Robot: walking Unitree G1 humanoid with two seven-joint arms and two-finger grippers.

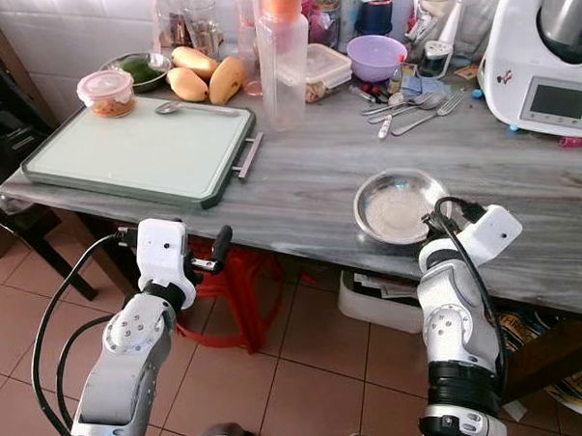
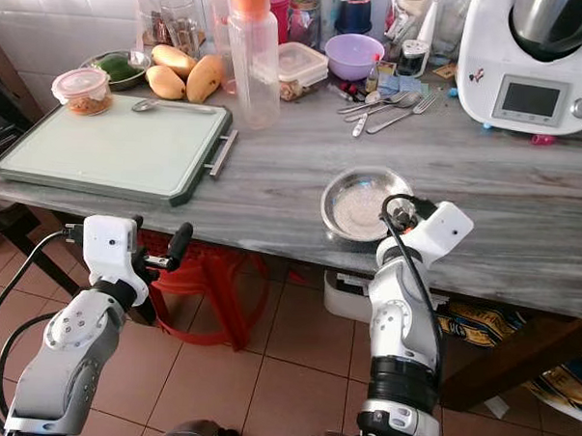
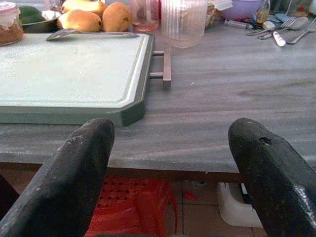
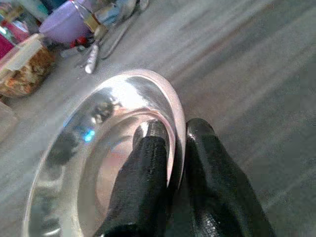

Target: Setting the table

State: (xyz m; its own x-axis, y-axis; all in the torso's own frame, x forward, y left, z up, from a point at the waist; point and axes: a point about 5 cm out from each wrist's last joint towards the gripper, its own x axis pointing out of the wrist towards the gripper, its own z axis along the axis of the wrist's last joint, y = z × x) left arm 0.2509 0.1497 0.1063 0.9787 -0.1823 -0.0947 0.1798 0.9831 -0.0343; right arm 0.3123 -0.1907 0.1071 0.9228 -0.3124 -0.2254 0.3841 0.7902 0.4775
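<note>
A shallow steel plate (image 1: 398, 205) rests near the front edge of the grey marble table (image 1: 312, 180). My right gripper (image 4: 173, 148) is shut on the plate's near right rim, one finger inside the plate (image 4: 98, 148) and one outside. My left gripper (image 3: 170, 168) is open just off the table's front edge, in front of a green-rimmed cutting board (image 1: 144, 149), holding nothing. Forks and spoons (image 1: 412, 105) lie at the back of the table. A single spoon (image 1: 180, 107) rests on the board's far edge.
Behind the board are mangoes (image 1: 205, 77), a lidded jar (image 1: 107, 91) and a metal bowl with a green fruit in it. A clear bottle with orange cap (image 1: 281, 58), a purple bowl (image 1: 375, 56) and a white kitchen machine (image 1: 554, 65) stand at the back. A red stool (image 1: 235, 293) is under the table.
</note>
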